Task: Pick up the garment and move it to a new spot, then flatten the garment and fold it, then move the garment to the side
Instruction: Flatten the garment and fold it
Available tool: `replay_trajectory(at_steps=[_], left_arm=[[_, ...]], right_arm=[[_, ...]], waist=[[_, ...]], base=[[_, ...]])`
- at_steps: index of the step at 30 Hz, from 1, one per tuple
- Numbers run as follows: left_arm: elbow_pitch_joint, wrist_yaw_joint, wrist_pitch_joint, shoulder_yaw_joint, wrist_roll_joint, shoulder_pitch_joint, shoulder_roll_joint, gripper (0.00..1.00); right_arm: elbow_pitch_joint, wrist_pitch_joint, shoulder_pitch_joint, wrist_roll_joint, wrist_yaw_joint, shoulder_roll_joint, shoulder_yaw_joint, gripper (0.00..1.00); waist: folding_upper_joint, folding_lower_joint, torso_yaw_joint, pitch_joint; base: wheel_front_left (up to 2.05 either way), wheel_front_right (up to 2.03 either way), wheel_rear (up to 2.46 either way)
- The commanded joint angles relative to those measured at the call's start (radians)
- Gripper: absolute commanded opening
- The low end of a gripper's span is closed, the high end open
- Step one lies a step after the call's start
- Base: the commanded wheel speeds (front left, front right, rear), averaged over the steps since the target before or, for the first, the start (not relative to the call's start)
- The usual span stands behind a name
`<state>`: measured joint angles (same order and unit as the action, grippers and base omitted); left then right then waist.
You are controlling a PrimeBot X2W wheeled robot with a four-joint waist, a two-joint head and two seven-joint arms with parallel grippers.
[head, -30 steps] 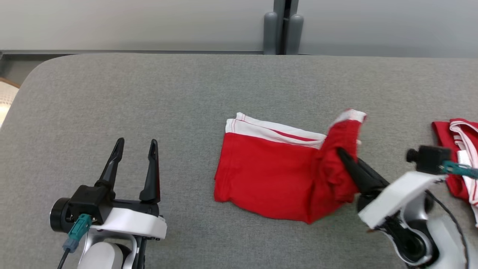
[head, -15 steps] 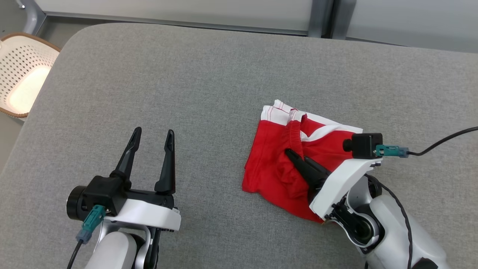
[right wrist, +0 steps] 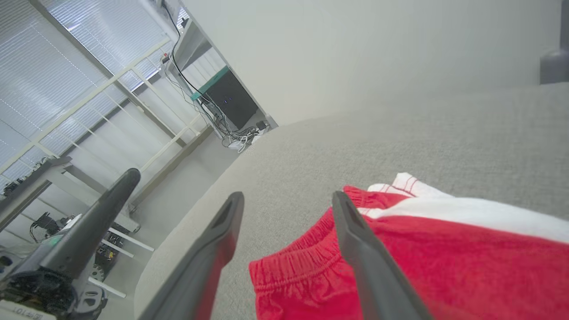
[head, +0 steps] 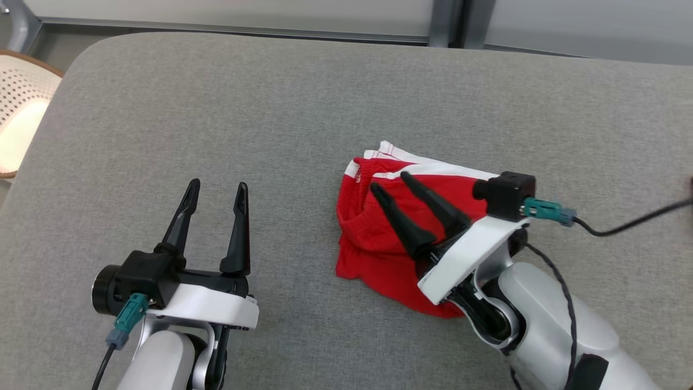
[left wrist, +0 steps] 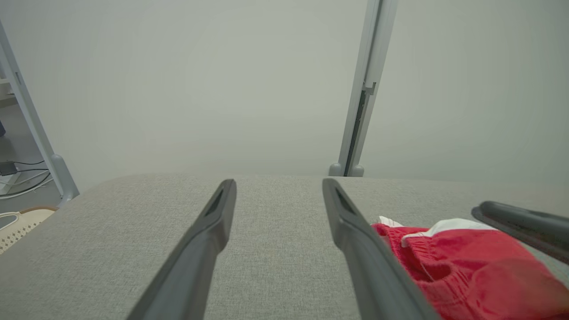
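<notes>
Right fingers (head: 398, 215) wide apart over garment (head: 373, 255)

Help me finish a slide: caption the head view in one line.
Right gripper open over the folded red garment on the grey table; left gripper open, apart to its left.

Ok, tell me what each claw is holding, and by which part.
Nothing. The right claw is open over the red shorts, pinching no cloth; they lie loose on the table. The left claw is open and empty.
</notes>
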<state>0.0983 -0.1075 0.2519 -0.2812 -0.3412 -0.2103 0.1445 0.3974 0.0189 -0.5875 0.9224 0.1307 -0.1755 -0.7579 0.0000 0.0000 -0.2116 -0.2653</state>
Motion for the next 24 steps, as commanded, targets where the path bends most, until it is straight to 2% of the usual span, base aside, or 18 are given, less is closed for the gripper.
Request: replay_trajectory(at_steps=[1,4,8,11,12,16,22,24], left_arm=[[-0.001,-0.007,0.005,0.006,-0.002,-0.012,0.008,1.0],[-0.004,-0.008,0.005,0.01,-0.004,-0.009,0.013,1.0],[-0.009,-0.017,0.002,0.025,-0.014,0.005,0.024,1.0],[-0.014,-0.024,0.0,0.039,-0.021,0.018,0.033,1.0],[-0.014,-0.024,0.0,0.039,-0.021,0.018,0.033,1.0],[-0.022,-0.033,-0.008,0.061,-0.033,0.038,0.051,1.0],[-0.038,-0.035,-0.018,0.082,-0.057,0.08,0.072,1.0],[-0.044,-0.039,-0.025,0.091,-0.067,0.108,0.082,1.0]], right_arm=[[-0.014,0.065,-0.015,-0.035,0.0,-0.025,-0.01,1.0],[-0.019,0.163,-0.008,-0.09,0.0,-0.06,0.011,1.0],[-0.038,0.223,0.046,-0.138,0.0,-0.094,0.09,1.0],[-0.057,0.237,0.097,-0.167,0.0,-0.121,0.174,1.0],[-0.057,0.237,0.097,-0.167,0.0,-0.121,0.174,1.0],[-0.092,0.243,0.192,-0.22,0.0,-0.151,0.301,1.0],[-0.166,0.246,0.363,-0.309,0.0,-0.157,0.486,1.0],[-0.214,0.238,0.441,-0.356,0.0,-0.141,0.556,1.0]], waist=[[0.0,0.0,0.018,0.005],[0.0,0.0,0.041,0.011],[0.0,0.0,0.077,0.023],[0.0,0.0,0.105,0.036],[0.0,0.0,0.105,0.036],[0.0,0.0,0.14,0.057],[0.0,0.0,0.183,0.095],[0.0,0.0,0.203,0.117]], base=[[0.0,0.0,0.0],[0.0,0.0,0.0],[0.0,0.0,0.0],[0.0,0.0,0.0],[0.0,0.0,0.0],[0.0,0.0,0.0],[0.0,0.0,0.0],[0.0,0.0,0.0]])
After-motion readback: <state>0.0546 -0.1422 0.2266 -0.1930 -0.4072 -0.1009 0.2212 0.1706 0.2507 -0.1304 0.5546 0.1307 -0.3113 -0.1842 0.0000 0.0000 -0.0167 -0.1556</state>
